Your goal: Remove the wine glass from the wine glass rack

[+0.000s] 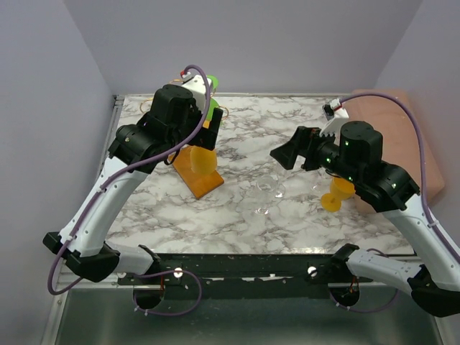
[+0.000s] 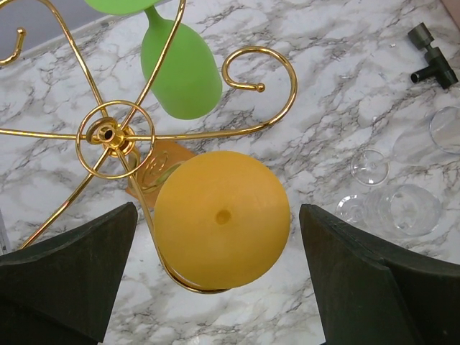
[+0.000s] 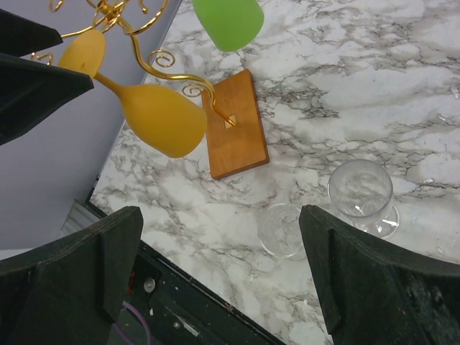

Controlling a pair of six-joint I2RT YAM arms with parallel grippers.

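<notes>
My left hand (image 2: 218,237) is spread wide, its fingers on either side of the yellow wine glass (image 3: 162,118) without touching it. That glass hangs upside down from the gold wine glass rack (image 2: 108,134), beside a green wine glass (image 2: 180,68). My right hand (image 3: 219,237) is also wide and empty, above a clear wine glass (image 3: 359,188) on the counter (image 3: 374,86).

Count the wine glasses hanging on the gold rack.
2. A green glass hangs on the far side of the rack; a yellow glass hangs nearer, below the left gripper. Rack arms outside the views might hold more.
</notes>
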